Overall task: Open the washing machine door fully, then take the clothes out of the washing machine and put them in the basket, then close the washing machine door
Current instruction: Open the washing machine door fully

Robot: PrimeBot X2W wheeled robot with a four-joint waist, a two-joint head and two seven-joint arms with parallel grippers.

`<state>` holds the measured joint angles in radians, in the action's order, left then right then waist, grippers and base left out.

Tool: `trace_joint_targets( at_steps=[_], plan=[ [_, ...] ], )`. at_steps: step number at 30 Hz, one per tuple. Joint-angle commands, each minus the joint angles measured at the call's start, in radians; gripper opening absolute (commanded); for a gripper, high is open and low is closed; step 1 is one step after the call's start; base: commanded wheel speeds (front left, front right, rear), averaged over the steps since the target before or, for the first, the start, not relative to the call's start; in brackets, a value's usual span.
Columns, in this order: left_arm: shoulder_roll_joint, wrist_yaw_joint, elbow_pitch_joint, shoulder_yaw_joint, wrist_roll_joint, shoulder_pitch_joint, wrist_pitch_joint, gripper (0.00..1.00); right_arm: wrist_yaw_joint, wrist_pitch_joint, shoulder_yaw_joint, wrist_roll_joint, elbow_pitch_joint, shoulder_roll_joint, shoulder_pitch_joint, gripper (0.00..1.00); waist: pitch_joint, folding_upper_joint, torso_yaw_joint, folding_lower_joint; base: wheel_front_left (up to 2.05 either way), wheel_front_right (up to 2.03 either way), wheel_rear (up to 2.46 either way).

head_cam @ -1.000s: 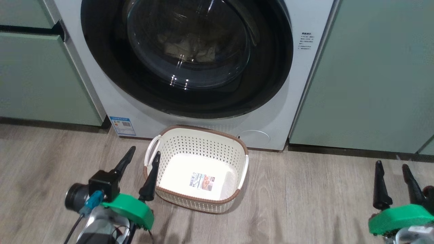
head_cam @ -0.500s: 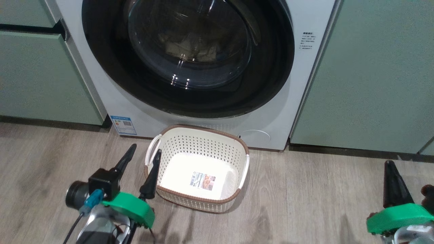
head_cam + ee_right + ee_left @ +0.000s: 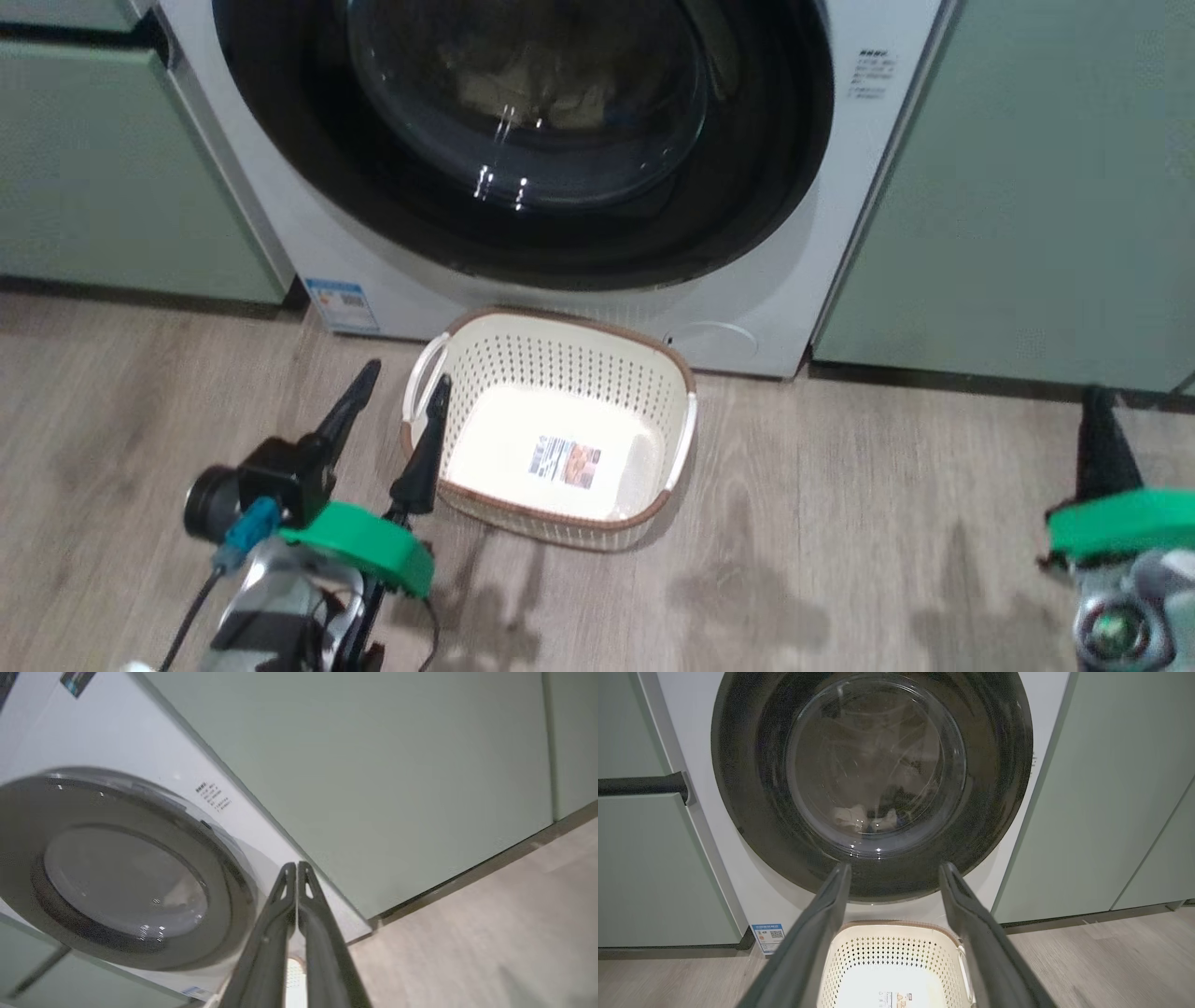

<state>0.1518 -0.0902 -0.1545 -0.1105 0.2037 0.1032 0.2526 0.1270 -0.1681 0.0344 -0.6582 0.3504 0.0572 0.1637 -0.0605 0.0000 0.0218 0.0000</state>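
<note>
My left fingers (image 3: 426,443), two in all, stand spread wide apart at the lower left over the wood floor (image 3: 840,560). The inner one overlaps the basket's left handle in the head view, and I cannot tell whether it touches. Farthest left is one pale green cabinet (image 3: 112,168). Beside it stands the one washing machine (image 3: 345,252), white, with one blue sticker (image 3: 341,303) low at its left corner. The washing machine door (image 3: 271,140) is shut, its black rim flat against the front. Through the glass the clothes (image 3: 551,89) lie inside as a cream heap, and I cannot count the pieces. On the floor just in front of the machine, below the door, sits the one basket (image 3: 560,359), upright, with two white handles and one label (image 3: 565,462) on its base. From my left wrist the basket (image 3: 896,956) shows between my two spread fingers. One small text label (image 3: 873,75) sits at the machine's upper right. Past it is a second green cabinet (image 3: 1027,187). At the lower right, well apart from the basket, my right fingers (image 3: 1102,448), also two, are pressed together along their length, closed on each other alone
</note>
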Motion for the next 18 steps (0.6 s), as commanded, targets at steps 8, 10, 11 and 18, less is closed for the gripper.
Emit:
trace_joint_targets(
  at_steps=[8, 10, 11, 18],
  plan=[
    [-0.008, 0.023, 0.069, 0.042, -0.013, 0.105, 0.009, 1.00, 0.004, 0.166, 0.048, -0.460, 0.011, 0.009, 0.211, 0.00, -0.097, 0.0000, 0.044, 0.0000, 0.00, 0.00, 0.00],
    [-0.013, 0.031, 0.079, 0.045, -0.017, 0.116, 0.009, 1.00, 0.004, 0.218, 0.067, -0.555, 0.040, 0.006, 0.262, 0.00, -0.121, 0.0000, 0.052, 0.0000, 0.00, 0.00, 0.00],
    [-0.016, 0.035, 0.083, 0.046, -0.020, 0.122, 0.009, 1.00, 0.004, 0.240, 0.075, -0.595, 0.055, 0.005, 0.289, 0.00, -0.133, 0.0000, 0.057, 0.0000, 0.00, 0.00, 0.00],
    [-0.035, 0.062, 0.104, 0.051, -0.032, 0.162, 0.009, 1.00, 0.004, 0.371, 0.115, -0.785, 0.163, 0.001, 0.469, 0.00, -0.204, 0.0000, 0.086, 0.0000, 0.00, 0.00, 0.00]
  ],
)
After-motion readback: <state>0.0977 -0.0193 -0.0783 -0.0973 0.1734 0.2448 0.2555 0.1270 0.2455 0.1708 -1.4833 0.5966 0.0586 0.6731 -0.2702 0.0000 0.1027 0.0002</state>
